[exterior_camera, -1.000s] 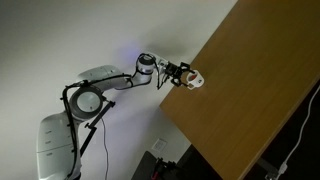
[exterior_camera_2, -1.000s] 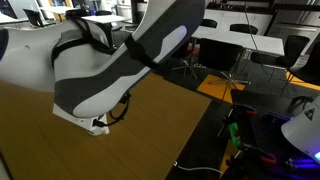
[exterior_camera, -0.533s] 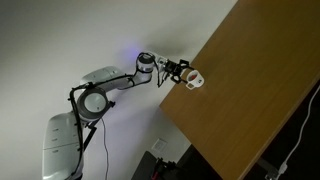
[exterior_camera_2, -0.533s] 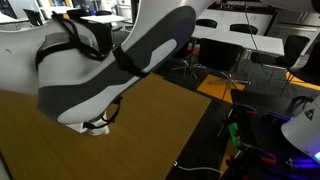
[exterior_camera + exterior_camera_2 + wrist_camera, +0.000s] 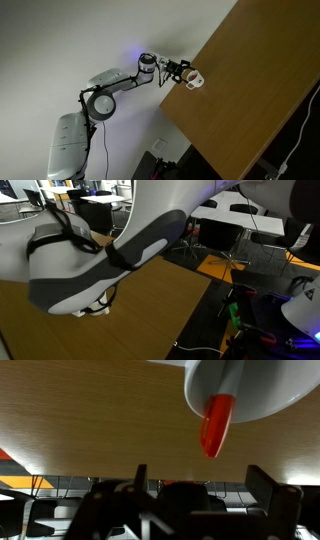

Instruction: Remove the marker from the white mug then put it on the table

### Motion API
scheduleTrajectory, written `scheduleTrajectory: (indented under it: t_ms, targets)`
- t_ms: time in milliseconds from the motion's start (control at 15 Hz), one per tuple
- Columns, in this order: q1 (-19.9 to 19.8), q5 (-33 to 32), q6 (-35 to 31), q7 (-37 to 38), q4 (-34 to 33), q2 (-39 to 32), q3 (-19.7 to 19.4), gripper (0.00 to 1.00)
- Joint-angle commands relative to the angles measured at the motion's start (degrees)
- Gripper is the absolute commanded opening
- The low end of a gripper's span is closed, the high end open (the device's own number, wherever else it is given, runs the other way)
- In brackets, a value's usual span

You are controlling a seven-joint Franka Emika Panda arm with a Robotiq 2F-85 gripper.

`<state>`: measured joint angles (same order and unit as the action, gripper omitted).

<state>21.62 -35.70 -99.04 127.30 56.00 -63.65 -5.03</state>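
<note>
Red marker (image 5: 216,422) juts from white mug (image 5: 255,388); hand (image 5: 198,476) spread wide, empty.

The white mug (image 5: 255,390) runs off the top edge of my wrist view, swallowing the far end of the marker (image 5: 216,422). In an exterior view the arm (image 5: 120,255) blocks the mug from me partly.

An open office, shown by white desks (image 5: 228,216) and black chairs (image 5: 296,232).
</note>
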Motion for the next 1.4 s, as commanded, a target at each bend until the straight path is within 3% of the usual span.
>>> scheduleTrajectory:
  t_ms: [0,533,1000,1133,1200,1267,1333]
  targets:
    - [0.8,1.7,3.4,-2.3,-6.8,-4.2,-1.6,1.00]
    - [0.0,0.5,5.0,-3.0,-12.1,-8.2,-0.6,0.62]
    - [0.2,0.3,5.3,-3.1,-14.6,-9.7,-0.7,0.74]
    - [0.2,0.2,5.5,-3.1,-15.1,-10.0,-0.7,0.71]
    - [0.2,0.2,5.5,-3.2,-15.4,-10.1,-0.7,0.61]
    - [0.2,0.2,5.6,-3.2,-15.6,-10.3,-0.7,0.44]
    - [0.2,0.2,5.6,-3.2,-15.8,-10.4,-0.7,0.38]
